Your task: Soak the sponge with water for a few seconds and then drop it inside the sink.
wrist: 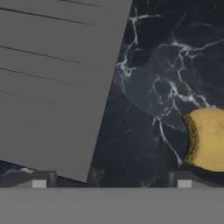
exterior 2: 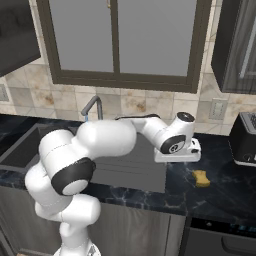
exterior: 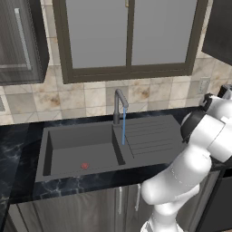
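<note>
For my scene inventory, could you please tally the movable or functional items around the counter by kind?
Yellow-tan sponge on the black marbled countertop: 1
Dark grey sink: 1
Grey gooseneck faucet, pale-blue water running: 1
Dark toaster: 1
Total: 4

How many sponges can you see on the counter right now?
1. The sponge lies on the black marbled countertop, right of the sink and its ribbed drainboard; the arm may hide others.

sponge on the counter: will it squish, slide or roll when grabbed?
The sponge looks like a porous, waisted block, so it probably compresses and weighs little. It lies flat on the marbled countertop, so rolling seems unlikely; that glossy stone may let it slide if nudged. The end effector is open, nothing between its tips.
</note>
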Controlling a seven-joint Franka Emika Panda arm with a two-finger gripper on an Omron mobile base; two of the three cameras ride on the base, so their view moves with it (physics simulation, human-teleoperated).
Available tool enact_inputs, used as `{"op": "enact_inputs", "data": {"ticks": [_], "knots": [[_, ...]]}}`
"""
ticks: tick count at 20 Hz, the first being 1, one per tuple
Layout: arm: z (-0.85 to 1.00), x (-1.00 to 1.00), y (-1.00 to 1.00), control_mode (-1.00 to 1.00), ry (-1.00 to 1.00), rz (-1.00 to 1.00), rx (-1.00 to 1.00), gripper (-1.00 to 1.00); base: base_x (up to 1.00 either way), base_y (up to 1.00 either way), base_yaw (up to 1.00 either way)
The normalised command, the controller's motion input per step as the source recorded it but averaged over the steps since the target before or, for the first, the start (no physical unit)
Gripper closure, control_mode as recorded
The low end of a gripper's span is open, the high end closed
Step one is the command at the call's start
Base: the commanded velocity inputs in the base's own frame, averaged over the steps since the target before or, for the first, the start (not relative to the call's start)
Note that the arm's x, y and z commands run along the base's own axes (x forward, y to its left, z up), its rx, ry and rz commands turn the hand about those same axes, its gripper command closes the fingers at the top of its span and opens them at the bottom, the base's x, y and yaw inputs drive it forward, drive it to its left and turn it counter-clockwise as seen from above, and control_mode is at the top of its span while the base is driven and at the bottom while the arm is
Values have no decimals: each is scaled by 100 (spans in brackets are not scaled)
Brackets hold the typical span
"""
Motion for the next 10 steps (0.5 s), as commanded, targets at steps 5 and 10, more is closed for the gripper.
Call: {"op": "enact_inputs", "data": {"ticks": [5,10], "knots": [[-13,0,-21,-100,0,1,0,-100,0,0,0],[-36,0,-16,-100,0,0,0,-100,0,0,0]]}}
